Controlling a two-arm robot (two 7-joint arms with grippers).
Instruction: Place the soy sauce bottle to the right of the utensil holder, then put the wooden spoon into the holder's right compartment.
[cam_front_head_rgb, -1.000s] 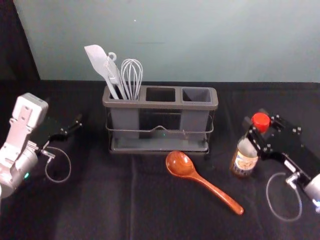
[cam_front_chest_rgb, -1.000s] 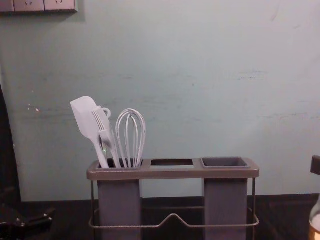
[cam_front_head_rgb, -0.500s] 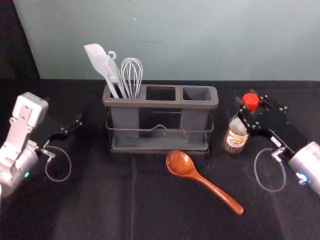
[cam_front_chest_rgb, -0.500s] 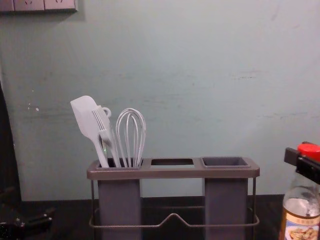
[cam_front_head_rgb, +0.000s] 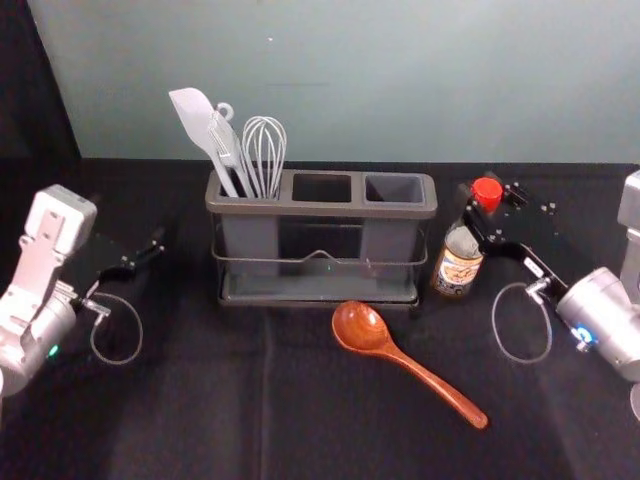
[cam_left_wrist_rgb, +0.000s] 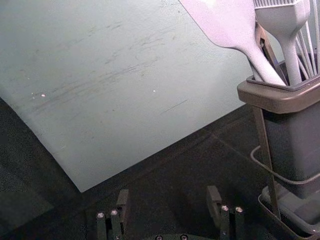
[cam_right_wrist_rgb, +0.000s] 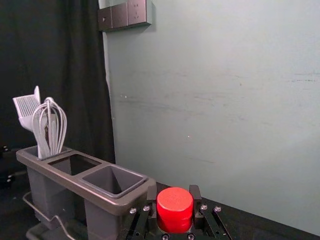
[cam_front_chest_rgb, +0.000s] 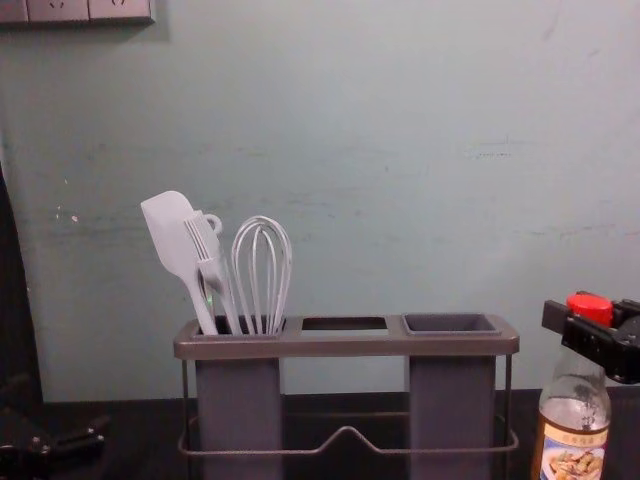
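My right gripper (cam_front_head_rgb: 480, 208) is shut around the neck of the soy sauce bottle (cam_front_head_rgb: 458, 265), just below its red cap. The bottle is upright, a small gap from the right end of the utensil holder (cam_front_head_rgb: 320, 209); whether its base touches the table I cannot tell. In the right wrist view the gripper (cam_right_wrist_rgb: 173, 196) has one finger on each side of the red cap (cam_right_wrist_rgb: 174, 207). The wooden spoon (cam_front_head_rgb: 367, 335) lies before the holder, handle toward the front right. My left gripper (cam_front_head_rgb: 152, 250) is parked at the left; in the left wrist view the gripper (cam_left_wrist_rgb: 168, 201) stands open.
A white spatula (cam_front_head_rgb: 197, 127), a brush and a whisk (cam_front_head_rgb: 264, 150) stand in the holder's left compartment. The middle and right (cam_front_head_rgb: 394, 190) compartments hold nothing visible. Behind the dark table (cam_front_head_rgb: 200, 400) rises a pale wall.
My right gripper has carried the bottle left and somewhat back, closer to the holder's right end. The spoon, the holder and my left arm have stayed put.
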